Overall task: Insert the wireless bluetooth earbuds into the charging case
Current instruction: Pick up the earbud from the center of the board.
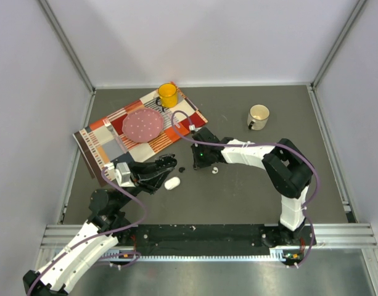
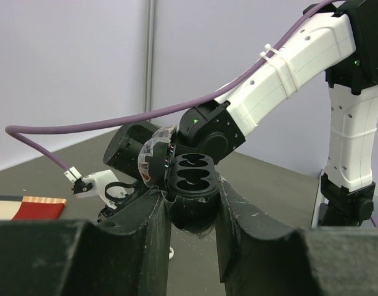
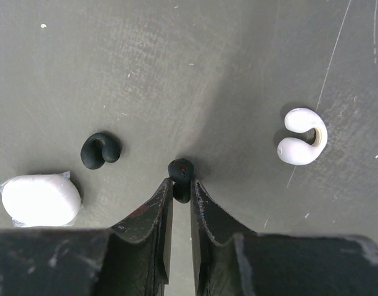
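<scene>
My left gripper (image 1: 163, 166) (image 2: 192, 198) is shut on a black oval charging case (image 2: 190, 180) and holds it off the table, lid (image 2: 153, 161) swung open, both sockets empty. My right gripper (image 1: 202, 163) (image 3: 181, 185) points down at the table and is shut on a black earbud (image 3: 180, 174) at its fingertips. A second black earbud (image 3: 100, 150) (image 1: 182, 169) lies to its left. One white earbud (image 3: 303, 137) (image 1: 215, 169) lies to its right. A shut white case (image 3: 41, 199) (image 1: 172, 183) sits on the table. The other white earbud is not in view.
A striped placemat (image 1: 176, 132) at the back left carries a pink plate (image 1: 142, 124) and a yellow mug (image 1: 168, 94). A beige mug (image 1: 258, 116) stands at the back right. Grey walls enclose the table on three sides.
</scene>
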`<state>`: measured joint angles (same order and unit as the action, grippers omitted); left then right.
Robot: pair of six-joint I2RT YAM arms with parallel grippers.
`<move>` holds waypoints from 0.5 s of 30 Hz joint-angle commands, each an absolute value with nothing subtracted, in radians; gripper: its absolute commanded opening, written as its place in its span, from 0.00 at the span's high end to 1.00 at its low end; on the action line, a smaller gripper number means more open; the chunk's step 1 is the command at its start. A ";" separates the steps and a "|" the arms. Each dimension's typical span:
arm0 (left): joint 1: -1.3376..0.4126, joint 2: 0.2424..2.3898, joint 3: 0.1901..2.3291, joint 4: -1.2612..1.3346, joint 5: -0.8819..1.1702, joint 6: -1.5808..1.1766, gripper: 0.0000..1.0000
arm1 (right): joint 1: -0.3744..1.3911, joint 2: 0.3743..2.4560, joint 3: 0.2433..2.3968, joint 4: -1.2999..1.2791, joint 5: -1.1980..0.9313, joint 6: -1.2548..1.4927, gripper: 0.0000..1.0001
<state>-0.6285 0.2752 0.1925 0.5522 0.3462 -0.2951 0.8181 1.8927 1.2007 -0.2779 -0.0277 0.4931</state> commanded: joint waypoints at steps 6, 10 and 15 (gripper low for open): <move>-0.632 0.275 0.202 0.577 0.341 -0.304 1.00 | 0.834 1.865 1.249 -0.273 -0.031 0.503 0.81; -0.632 0.279 0.202 0.574 0.337 -0.302 1.00 | 0.834 1.861 1.249 -0.272 -0.032 0.505 0.89; -0.632 0.278 0.202 0.574 0.339 -0.301 1.00 | 0.834 1.845 1.249 -0.270 -0.034 0.502 0.88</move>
